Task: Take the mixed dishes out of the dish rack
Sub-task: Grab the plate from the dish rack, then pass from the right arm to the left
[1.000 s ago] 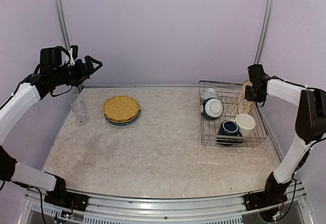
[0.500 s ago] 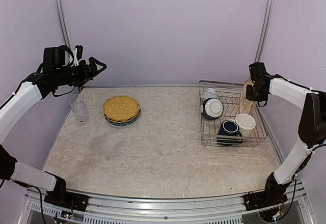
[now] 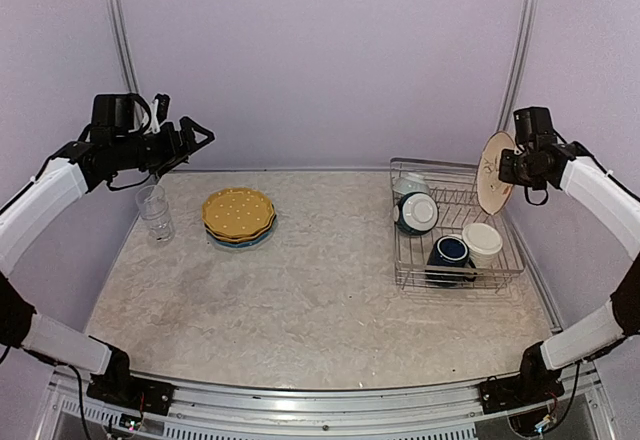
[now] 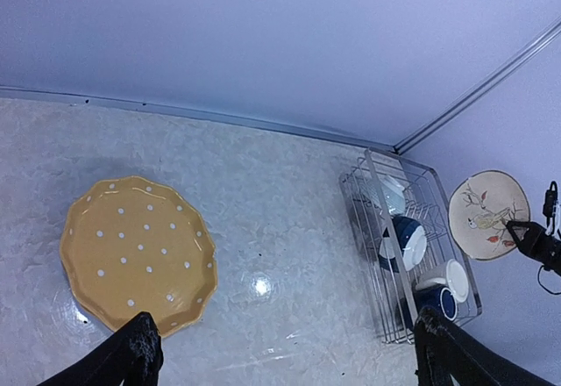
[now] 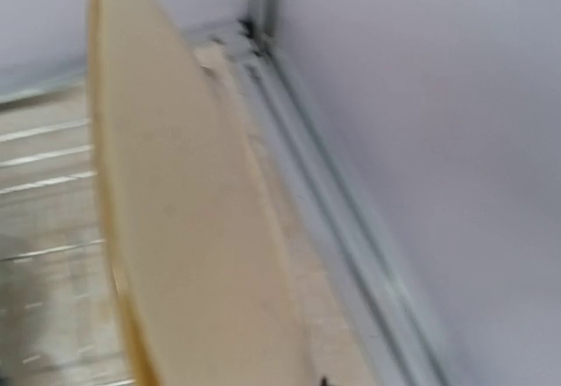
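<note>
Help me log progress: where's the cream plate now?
Top view, right: the cream plate, on edge in the right gripper, hangs above the dish rack at its far-right corner.

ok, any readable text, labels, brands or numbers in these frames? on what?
No readable text in any view.
cream plate in the right gripper: bird-on-branch drawing, no lettering.
yellow plate: white dots only.
dark blue mug, cream mug, dish rack: no markings visible.
The right wrist view is too blurred to show any print.
</note>
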`<act>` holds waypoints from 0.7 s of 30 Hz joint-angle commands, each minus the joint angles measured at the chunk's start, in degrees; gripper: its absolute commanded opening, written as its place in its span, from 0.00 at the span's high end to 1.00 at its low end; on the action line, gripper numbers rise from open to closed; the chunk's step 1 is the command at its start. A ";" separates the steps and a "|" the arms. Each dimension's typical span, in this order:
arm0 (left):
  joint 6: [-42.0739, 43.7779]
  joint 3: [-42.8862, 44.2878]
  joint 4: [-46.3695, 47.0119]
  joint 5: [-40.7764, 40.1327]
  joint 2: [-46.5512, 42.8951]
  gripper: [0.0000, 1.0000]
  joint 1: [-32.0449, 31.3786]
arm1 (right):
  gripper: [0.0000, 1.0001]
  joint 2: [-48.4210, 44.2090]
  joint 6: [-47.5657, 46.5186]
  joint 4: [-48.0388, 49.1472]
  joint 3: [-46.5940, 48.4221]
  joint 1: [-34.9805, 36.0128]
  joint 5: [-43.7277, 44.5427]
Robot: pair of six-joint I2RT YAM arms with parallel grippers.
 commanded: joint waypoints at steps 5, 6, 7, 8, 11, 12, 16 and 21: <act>0.70 2.63 -0.99 4.14 1.70 0.04 -0.43 | 1.00 -12.07 6.97 13.30 -5.73 1.27 -14.24; 0.71 2.72 -1.00 4.78 1.87 0.04 -0.43 | 1.00 -12.96 7.99 14.67 -6.64 1.28 -16.52; 0.66 2.83 -0.94 5.60 2.11 0.04 -0.43 | 1.00 -13.79 9.04 16.36 -7.71 1.28 -18.96; 0.66 2.90 -0.88 6.46 2.35 0.04 -0.51 | 1.00 -14.65 10.10 18.10 -8.60 1.28 -21.71; 0.49 3.04 -0.26 10.17 3.37 0.04 -0.80 | 1.00 -15.53 14.08 23.38 -11.19 1.27 -30.01; 0.36 3.14 0.06 11.89 4.08 0.04 -0.99 | 1.00 -15.44 15.22 25.43 -12.32 1.28 -33.01; -1.25 4.53 0.00 17.80 7.36 0.05 -2.46 | 1.00 -13.75 20.81 34.17 -15.25 3.01 -42.52; -3.86 5.15 1.27 23.55 12.03 0.05 -5.67 | 1.00 -9.33 26.94 45.22 -18.33 8.64 -47.82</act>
